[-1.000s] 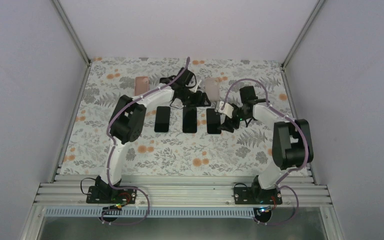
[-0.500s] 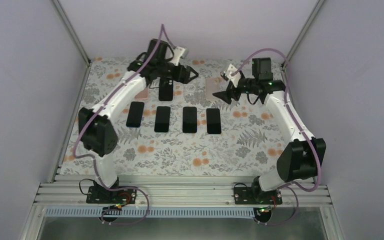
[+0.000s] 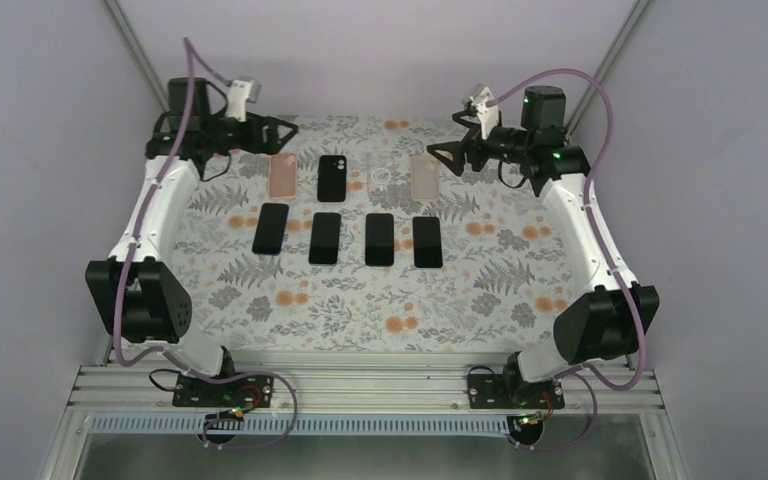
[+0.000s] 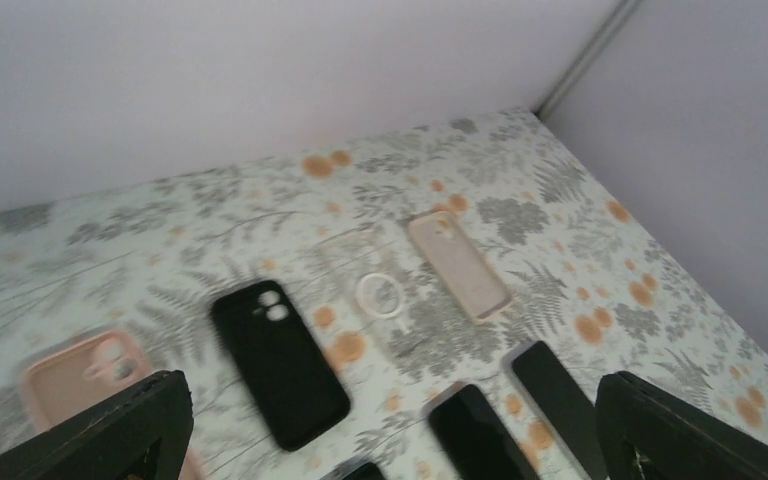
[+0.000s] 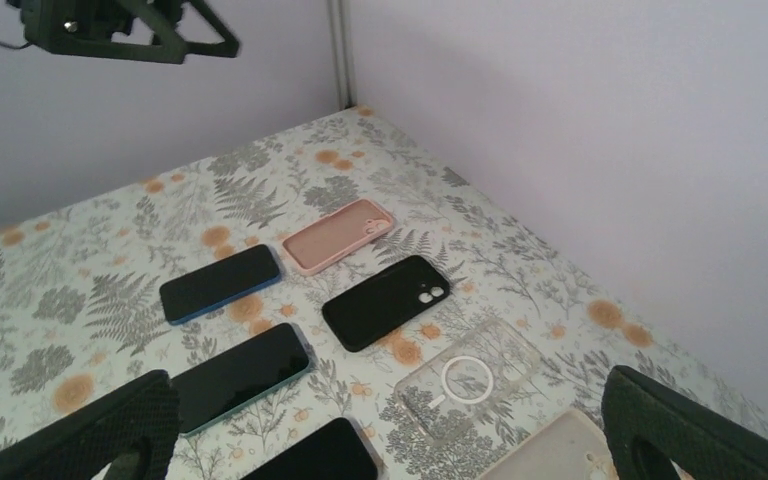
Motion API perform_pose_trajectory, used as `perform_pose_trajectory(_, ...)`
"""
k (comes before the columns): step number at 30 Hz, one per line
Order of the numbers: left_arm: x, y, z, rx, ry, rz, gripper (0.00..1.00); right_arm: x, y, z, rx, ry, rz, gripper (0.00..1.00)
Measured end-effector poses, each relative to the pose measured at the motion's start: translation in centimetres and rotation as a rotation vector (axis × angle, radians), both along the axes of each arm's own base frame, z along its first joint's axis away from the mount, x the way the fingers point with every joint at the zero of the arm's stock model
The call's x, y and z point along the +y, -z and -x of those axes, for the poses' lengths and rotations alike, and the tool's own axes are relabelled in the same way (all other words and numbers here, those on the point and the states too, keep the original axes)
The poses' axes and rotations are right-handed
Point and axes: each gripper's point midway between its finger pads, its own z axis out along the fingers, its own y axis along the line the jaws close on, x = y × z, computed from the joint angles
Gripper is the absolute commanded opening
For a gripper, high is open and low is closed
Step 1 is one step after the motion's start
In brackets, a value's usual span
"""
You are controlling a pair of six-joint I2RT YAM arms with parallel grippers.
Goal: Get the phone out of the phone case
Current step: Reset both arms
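Several bare dark phones lie in a row mid-table, the leftmost (image 3: 271, 228) and the rightmost (image 3: 427, 241). Behind them lie empty cases: pink (image 3: 283, 175), black (image 3: 332, 178), clear with a white ring (image 3: 381, 177), beige (image 3: 423, 177). My left gripper (image 3: 282, 133) hangs open and empty high above the far left corner. My right gripper (image 3: 444, 160) hangs open and empty above the far right, near the beige case. The left wrist view shows the black case (image 4: 280, 362) and clear case (image 4: 375, 285) far below the open gripper (image 4: 390, 440). The right wrist view shows the same between its fingers (image 5: 90, 435).
The floral cloth (image 3: 360, 300) covers the table. Pale walls with metal corner posts (image 3: 145, 60) close the back and sides. The aluminium base rail (image 3: 360, 385) runs along the near edge.
Both arms have risen and swung outward to the far corners. A fourth phone now lies at the left of the row, and the black case lies free in the back row.
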Motion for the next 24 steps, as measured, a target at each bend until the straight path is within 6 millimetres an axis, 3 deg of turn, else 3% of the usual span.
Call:
perform_pose_trajectory(6,8.4,2.1,-0.6,0.03,-0.128,0.007,1.0,-3.6,0.5,-1.1,0.055,0.123,-0.058,0.99)
perform_pose_trajectory(11,13.0,4.2,0.4,0.04,-0.204,-0.021,1.0,-8.7,3.4,-1.6,0.128,0.253,-0.099,0.99)
perform_pose_trajectory(17,15.0,7.2,3.3,0.05,-0.265,-0.065,1.0,-13.6,9.0,-0.6,0.245,0.387,-0.128,0.99)
perform_pose_trajectory(24,15.2,10.1,4.7,0.058,-0.293,-0.113,1.0,-15.7,11.9,0.1,0.298,0.433,-0.138,0.99)
